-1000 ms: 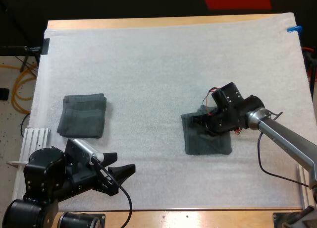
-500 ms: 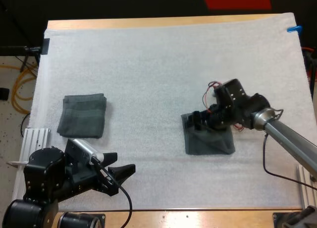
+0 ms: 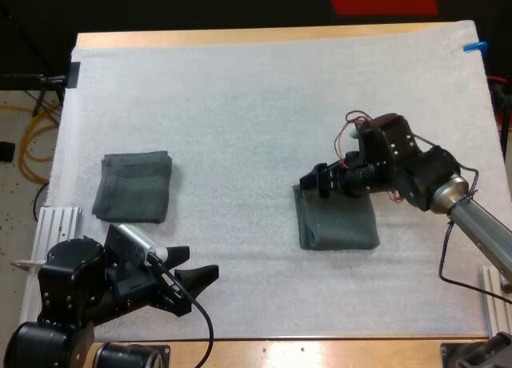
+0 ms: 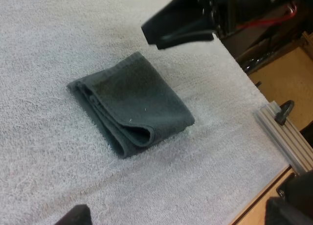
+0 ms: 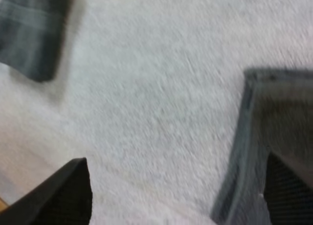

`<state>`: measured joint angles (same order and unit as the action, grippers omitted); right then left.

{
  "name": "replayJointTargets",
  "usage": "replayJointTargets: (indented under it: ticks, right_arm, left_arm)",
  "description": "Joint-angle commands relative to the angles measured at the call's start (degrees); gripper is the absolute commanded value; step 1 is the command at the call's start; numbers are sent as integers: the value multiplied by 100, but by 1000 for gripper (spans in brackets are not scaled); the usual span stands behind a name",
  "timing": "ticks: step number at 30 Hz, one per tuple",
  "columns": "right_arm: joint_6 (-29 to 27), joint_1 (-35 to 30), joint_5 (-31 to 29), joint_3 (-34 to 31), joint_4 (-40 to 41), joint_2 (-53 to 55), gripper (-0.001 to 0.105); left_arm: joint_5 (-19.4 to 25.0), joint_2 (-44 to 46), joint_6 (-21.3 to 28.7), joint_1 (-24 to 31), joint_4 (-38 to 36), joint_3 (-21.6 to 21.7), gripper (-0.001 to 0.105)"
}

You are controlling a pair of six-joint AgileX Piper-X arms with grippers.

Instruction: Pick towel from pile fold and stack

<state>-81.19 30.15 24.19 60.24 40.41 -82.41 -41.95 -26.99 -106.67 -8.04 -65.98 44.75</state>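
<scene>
Both grippers have jaws released: left gripper [image 3: 200,270] near-left over the mat [image 3: 240,104], right gripper [image 3: 312,181] over the far edge of the right folded towel [image 3: 340,224].

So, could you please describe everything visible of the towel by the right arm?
The towel is dark grey-green cloth, folded into a thick rectangle with layered edges showing at one side. It lies flat on the white mat, right of centre. The right arm's jaws hang open over its far edge, seemingly clear.

right towel [image 3: 338,222]: folded, flat | left towel [image 3: 133,186]: folded, flat, well apart
</scene>
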Motion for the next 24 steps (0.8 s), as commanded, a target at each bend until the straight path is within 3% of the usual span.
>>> replayJointTargets:
  ticks: [1, 9, 14, 24]
  right_arm:
    - [-38, 12, 8, -80, 102, 24, 71]
    - [316, 125, 567, -913, -29, 24, 71]
    - [659, 645, 712, -1432, -733, -39, 71]
    - [1363, 1089, 1014, -1505, -1528, -830, 71]
  left_arm:
    - [-34, 32, 17, -2, 25, 32, 67]
    - [-34, 32, 17, -2, 25, 32, 67]
    - [-34, 32, 17, -2, 25, 32, 67]
    - [-34, 32, 17, -2, 25, 32, 67]
